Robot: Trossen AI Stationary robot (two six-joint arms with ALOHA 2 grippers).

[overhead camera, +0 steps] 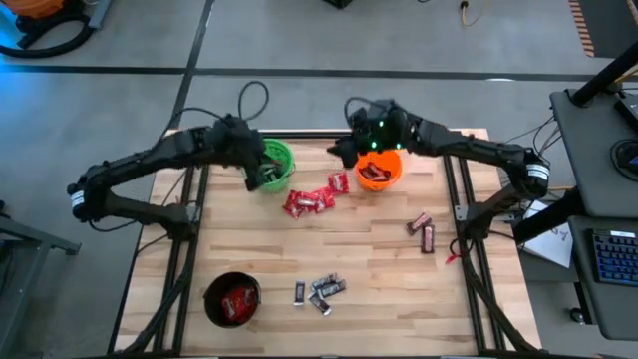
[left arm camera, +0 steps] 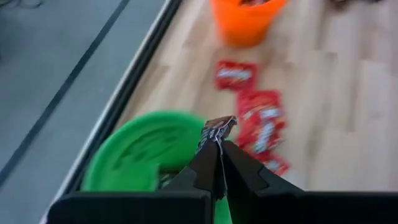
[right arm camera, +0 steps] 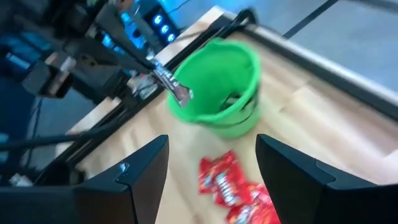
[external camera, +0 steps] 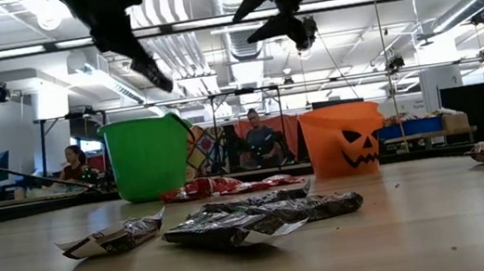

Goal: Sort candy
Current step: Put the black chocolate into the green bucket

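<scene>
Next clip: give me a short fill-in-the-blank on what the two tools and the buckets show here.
1. The left tool is shut on a small candy bar above the ____ bucket.
2. The right tool hangs with its fingers ____.
3. The loose red packets lie between the green bucket and the ____ bucket.
4. The black bucket holds ____ candy.

Missing words: green; open; orange; red

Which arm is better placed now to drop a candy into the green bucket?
The left. Its pincer is shut on a black-silver bar right above the green bucket. The right pincer is open, empty, near the orange bucket.
</scene>
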